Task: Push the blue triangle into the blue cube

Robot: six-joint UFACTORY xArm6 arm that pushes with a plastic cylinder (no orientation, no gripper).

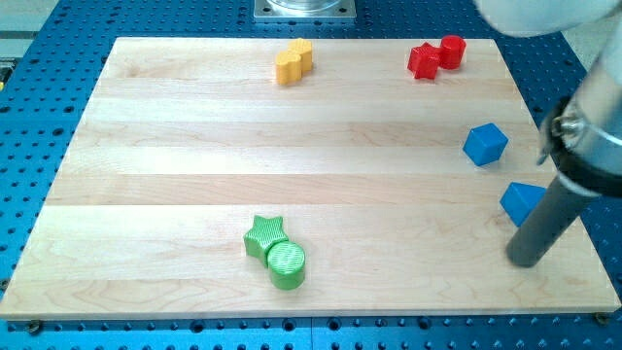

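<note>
The blue triangle [521, 201] lies near the board's right edge, partly hidden by my rod. The blue cube [485, 144] sits above it and a little to the left, with a gap between them. My tip [525, 262] rests on the board just below the blue triangle, close to its lower edge; I cannot tell whether it touches.
The wooden board [194, 146] lies on a blue perforated table. A yellow pair of blocks [293, 61] sits at the top centre. A red star [423, 61] and red cylinder [452, 51] sit at the top right. A green star [264, 234] and green cylinder [287, 264] sit at the bottom centre.
</note>
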